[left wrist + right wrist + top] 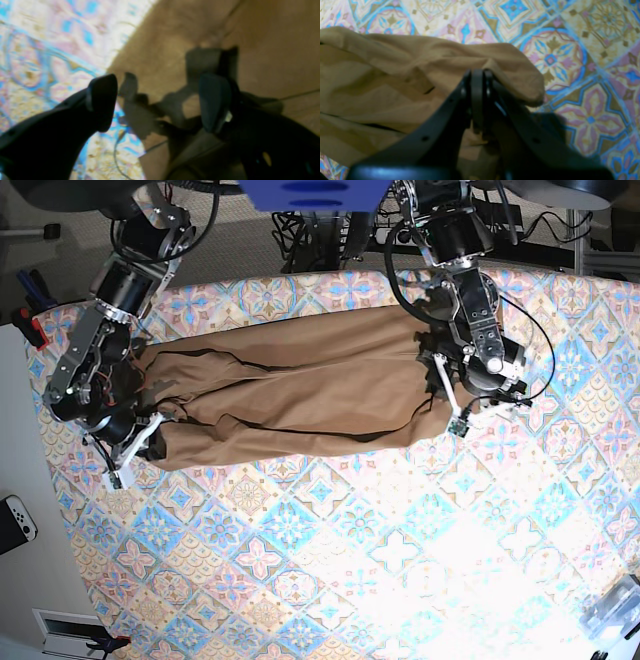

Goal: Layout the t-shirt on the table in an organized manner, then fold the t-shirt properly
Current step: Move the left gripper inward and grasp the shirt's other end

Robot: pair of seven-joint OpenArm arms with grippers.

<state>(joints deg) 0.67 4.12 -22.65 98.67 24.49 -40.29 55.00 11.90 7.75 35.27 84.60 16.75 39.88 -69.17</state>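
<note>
1. The t-shirt (pixel 300 390) lies stretched but rumpled along the table's (pixel 400 560) far edge.
2. My right pincer (pixel 477 75) pinches one end; my left pincer (pixel 160 100) gapes wide, empty.
3. Smoothing and folding remain, I judge.

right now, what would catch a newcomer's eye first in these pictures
The long tan t-shirt stretched across the far half of the brightly tiled table, with an arm at each end. The right gripper is pinched shut on a fold of cloth, while the left gripper hangs open over the shirt's other edge.
</note>
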